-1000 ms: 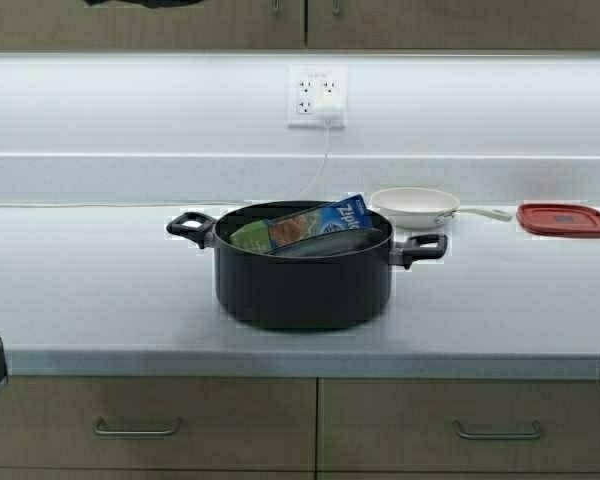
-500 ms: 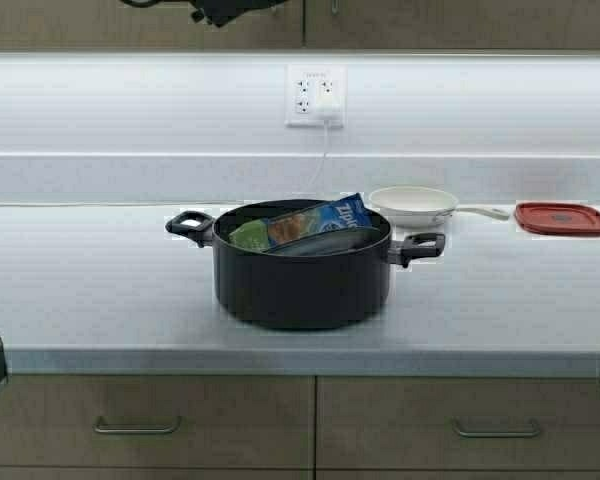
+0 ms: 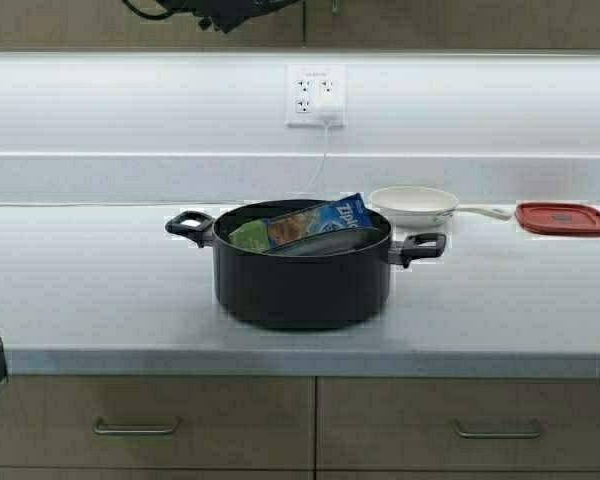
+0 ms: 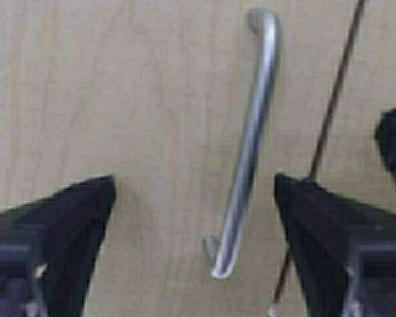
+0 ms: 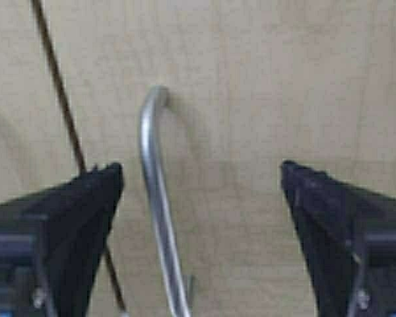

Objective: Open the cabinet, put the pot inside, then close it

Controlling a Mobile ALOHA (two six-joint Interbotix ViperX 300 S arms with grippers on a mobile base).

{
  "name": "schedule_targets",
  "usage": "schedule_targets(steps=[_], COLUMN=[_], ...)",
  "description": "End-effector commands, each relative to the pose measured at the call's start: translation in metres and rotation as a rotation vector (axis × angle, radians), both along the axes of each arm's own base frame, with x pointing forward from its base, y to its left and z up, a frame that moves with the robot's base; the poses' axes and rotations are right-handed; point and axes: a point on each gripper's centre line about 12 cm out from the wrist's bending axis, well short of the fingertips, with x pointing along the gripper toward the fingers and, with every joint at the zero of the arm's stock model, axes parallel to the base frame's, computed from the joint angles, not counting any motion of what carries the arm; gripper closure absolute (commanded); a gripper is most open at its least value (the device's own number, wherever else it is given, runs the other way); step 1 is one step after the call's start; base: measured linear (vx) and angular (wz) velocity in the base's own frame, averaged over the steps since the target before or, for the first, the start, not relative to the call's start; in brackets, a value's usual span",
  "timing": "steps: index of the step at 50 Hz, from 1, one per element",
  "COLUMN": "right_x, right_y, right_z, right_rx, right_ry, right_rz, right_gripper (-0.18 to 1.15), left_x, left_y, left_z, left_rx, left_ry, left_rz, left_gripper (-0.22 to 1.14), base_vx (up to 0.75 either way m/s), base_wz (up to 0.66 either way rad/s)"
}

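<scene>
From the high view, one pot (image 3: 302, 263) sits on the counter (image 3: 90, 290) with a blue packet (image 3: 318, 221) in it, well below the cabinet (image 3: 430, 22), whose two doors are shut; one cream pan (image 3: 416, 206), one red lid (image 3: 563, 218) and one wall outlet (image 3: 316, 96) lie behind. Only a dark part of the left arm (image 3: 230, 10) shows at the top edge. In the left wrist view, the left gripper (image 4: 195, 218) is spread wide and empty, its fingers straddling one silver handle (image 4: 247, 145) without touching it. In the right wrist view, the right gripper (image 5: 201, 205) is likewise wide open and empty around the other handle (image 5: 160, 198), which sits closer to one finger. The risk, I judge: that off-centre bar could slip out as the fingers close, or both doors pulled together could make the arms collide.
</scene>
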Motion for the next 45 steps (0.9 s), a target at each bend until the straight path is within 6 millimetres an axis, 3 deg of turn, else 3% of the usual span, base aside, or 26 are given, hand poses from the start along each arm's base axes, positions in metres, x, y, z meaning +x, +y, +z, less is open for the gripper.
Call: schedule_targets(steps=[1, 11, 16, 19, 22, 25, 28, 32, 35, 40, 45], right_x=[-0.002, -0.002, -0.001, -0.001, -0.001, 0.0, 0.0, 0.0, 0.0, -0.001, -0.001], right_y=[0.0, 0.0, -0.002, -0.003, -0.004, -0.004, -0.004, -0.004, -0.003, -0.003, -0.003], right_z=[0.018, 0.017, 0.018, 0.018, 0.019, 0.022, 0.024, 0.027, 0.027, 0.027, 0.027], right_rx=[0.015, 0.011, 0.031, 0.052, 0.067, 0.073, 0.078, 0.077, 0.072, 0.061, 0.056], right_ry=[-0.044, -0.046, -0.045, -0.041, -0.036, -0.039, -0.04, -0.046, -0.049, -0.054, -0.054], right_rz=[-0.008, -0.012, -0.028, -0.042, -0.049, -0.044, -0.042, -0.042, -0.04, -0.036, -0.033], right_gripper=[-0.05, -0.03, 0.08, 0.25, 0.51, 0.88, 1.06, 0.96, 0.87, 0.89, 0.92], left_x=[0.002, 0.002, 0.002, 0.003, 0.003, 0.004, 0.005, 0.004, 0.005, 0.008, 0.006], left_y=[0.003, 0.002, 0.002, 0.0, -0.001, 0.001, -0.001, -0.009, -0.014, -0.019, -0.018], left_z=[0.025, 0.025, 0.025, 0.025, 0.025, 0.025, 0.027, 0.031, 0.034, 0.034, 0.032], left_rx=[-0.047, -0.044, -0.04, -0.051, -0.071, -0.084, -0.082, -0.061, -0.055, -0.054, -0.05], left_ry=[-0.045, -0.042, -0.039, -0.033, -0.02, -0.006, 0.007, 0.018, 0.012, 0.007, 0.014], left_rz=[0.014, 0.02, 0.026, 0.036, 0.054, 0.072, 0.066, 0.032, 0.02, 0.014, 0.014], left_gripper=[-0.09, -0.09, -0.06, 0.02, 0.17, 0.4, 0.71, 1.04, 1.0, 0.83, 0.88], base_vx=[0.0, 0.0, 0.0, 0.0, 0.0, 0.0, 0.0, 0.0, 0.0, 0.0, -0.01], base_wz=[0.0, 0.0, 0.0, 0.0, 0.0, 0.0, 0.02, -0.01, 0.0, 0.0, 0.01])
